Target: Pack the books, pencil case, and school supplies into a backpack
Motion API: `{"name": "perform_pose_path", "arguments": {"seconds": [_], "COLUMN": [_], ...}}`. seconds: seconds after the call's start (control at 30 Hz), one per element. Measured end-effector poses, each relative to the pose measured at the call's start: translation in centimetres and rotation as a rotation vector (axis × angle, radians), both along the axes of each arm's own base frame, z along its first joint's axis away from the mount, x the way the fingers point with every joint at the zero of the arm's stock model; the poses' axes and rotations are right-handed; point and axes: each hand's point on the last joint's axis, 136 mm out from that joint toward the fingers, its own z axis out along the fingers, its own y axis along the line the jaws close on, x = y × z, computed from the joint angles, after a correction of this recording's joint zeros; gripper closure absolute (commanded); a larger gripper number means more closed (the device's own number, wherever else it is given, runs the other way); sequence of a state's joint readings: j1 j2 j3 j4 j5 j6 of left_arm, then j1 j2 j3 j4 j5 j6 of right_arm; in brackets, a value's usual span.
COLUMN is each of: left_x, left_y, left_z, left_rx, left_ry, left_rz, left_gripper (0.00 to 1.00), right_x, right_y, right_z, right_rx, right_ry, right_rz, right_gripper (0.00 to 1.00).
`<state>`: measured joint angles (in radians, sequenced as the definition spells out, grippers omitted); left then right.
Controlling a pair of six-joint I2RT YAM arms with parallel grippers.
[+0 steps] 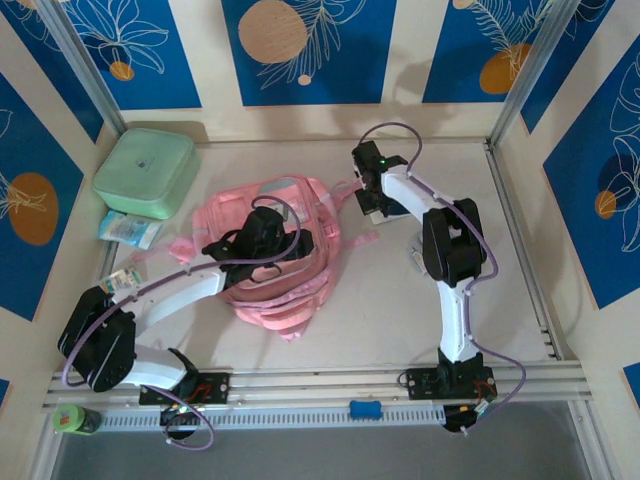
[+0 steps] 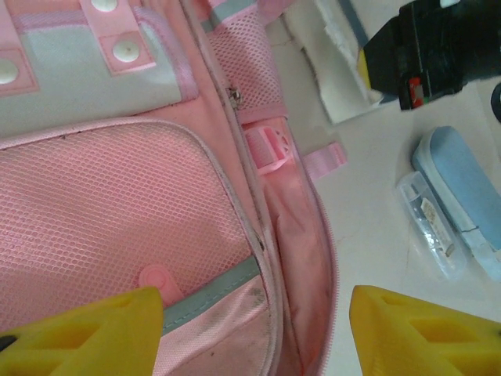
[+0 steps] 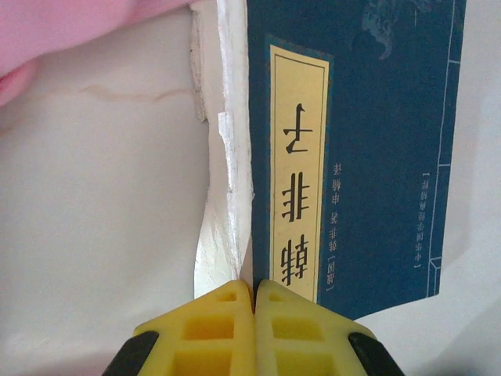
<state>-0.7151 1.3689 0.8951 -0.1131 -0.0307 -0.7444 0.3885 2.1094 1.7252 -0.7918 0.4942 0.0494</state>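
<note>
Navy book (image 3: 376, 141) just beyond right fingers (image 3: 211, 337)

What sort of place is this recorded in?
Likely a staged robot-recording cell, not a classroom: a table boxed in by blue floral panels, aluminium framing at its edges, left arm and right arm bolted to a rail.

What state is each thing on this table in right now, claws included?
Backpack: lying flat on the table.
Navy book: closed, standing on edge.
Green box: lid on.
Left claw: open, above the backpack.
Right claw: shut, at the navy book's edge.
</note>
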Motion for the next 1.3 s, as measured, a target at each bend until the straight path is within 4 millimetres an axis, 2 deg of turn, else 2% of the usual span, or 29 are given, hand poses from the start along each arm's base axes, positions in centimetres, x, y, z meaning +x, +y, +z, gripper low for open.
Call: {"name": "perform_pose_path", "arguments": {"seconds": [0.17,0.37,0.47,0.6,0.63,0.7,0.8,0.87,0.93,1.0,1.07,1.13,1.2,1.3], "left_x": [-0.4,-1.2,-1.5,-1.8,-1.9,-2.2,-2.7,-3.2,-3.8,-4.7,-5.6,-6.6,-7.9,-10.5], "left_y": [0.1,0.5,0.5,0.4,0.4,0.2,-0.3,-0.9,-1.5,-2.5,-3.6,-4.9,-6.3,-8.9], "left_z": [1.1,0.9,0.8,0.9,0.9,0.7,0.7,0.7,0.7,0.8,0.8,0.4,-0.5,-2.1], "left_rx": [-0.027,-0.034,-0.036,-0.040,-0.040,-0.041,-0.048,-0.054,-0.060,-0.070,-0.083,-0.094,-0.101,-0.106], "left_ry": [-0.016,-0.008,-0.005,-0.005,-0.004,0.001,0.007,0.013,0.019,0.021,0.025,0.041,0.069,0.118], "left_rz": [-0.001,-0.012,-0.018,-0.027,-0.029,-0.037,-0.051,-0.061,-0.070,-0.084,-0.099,-0.105,-0.106,-0.107], "left_gripper": [0.35,0.35,0.35,0.35,0.35,0.35,0.35,0.35,0.36,0.36,0.37,0.37,0.38,0.37], "right_x": [-5.8,-12.7,-15.3,-19.5,-20.4,-22.4,-23.8,-23.9,-23.2,-21.4,-19.4,-17.3,-15.2,-12.9], "right_y": [2.2,3.8,3.8,3.7,3.7,4.4,6.0,6.2,5.9,4.8,3.3,2.0,0.7,0.0], "right_z": [0.3,1.3,1.3,0.2,0.0,-0.3,0.1,0.9,2.2,3.6,4.2,3.8,2.4,0.2], "right_rx": [0.042,0.103,0.123,0.137,0.137,0.149,0.195,0.227,0.284,0.369,0.431,0.470,0.480,0.489], "right_ry": [0.071,0.135,0.161,0.224,0.237,0.270,0.293,0.283,0.262,0.219,0.190,0.187,0.201,0.230], "right_rz": [-0.054,-0.154,-0.210,-0.266,-0.271,-0.269,-0.263,-0.265,-0.289,-0.332,-0.382,-0.428,-0.468,-0.487], "right_gripper": [1.00,1.00,1.00,1.00,0.98,0.80,0.61,0.54,0.52,0.52,0.53,0.53,0.52,0.50]}}
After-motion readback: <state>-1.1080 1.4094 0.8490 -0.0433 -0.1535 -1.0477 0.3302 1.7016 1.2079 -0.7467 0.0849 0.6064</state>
